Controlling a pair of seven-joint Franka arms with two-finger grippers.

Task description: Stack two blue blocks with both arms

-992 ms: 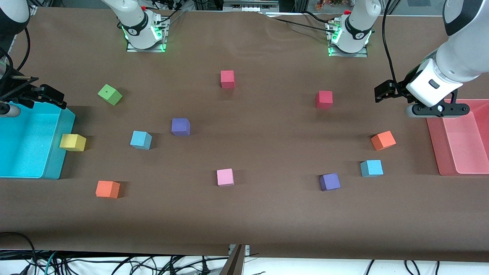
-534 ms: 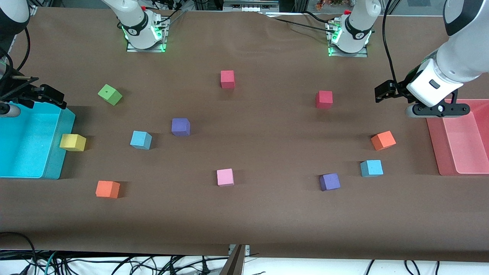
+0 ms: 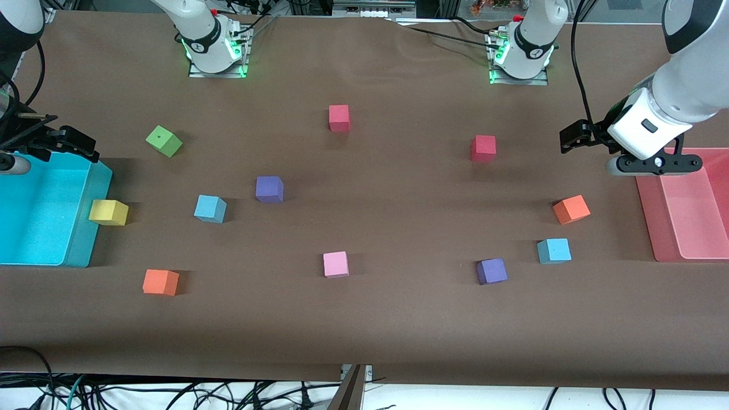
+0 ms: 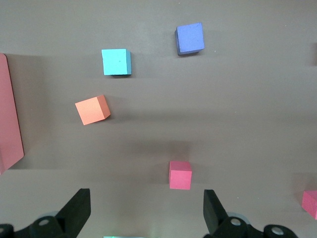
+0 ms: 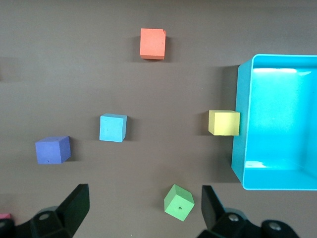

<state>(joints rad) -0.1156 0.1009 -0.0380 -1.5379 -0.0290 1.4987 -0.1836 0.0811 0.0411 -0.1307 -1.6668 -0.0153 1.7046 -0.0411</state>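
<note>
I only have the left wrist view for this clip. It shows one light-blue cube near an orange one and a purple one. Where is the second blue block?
Observer: The second blue block lies toward the right arm's end of the table, beside a purple cube and not touching it.
Operator: Is the right gripper on it?
Observer: No. The right gripper is open and holds nothing, up by the corner of the cyan bin.
Operator: Anything else near that bin?
Observer: A yellow cube sits against the bin's outer wall, between the bin and that blue block.
</note>
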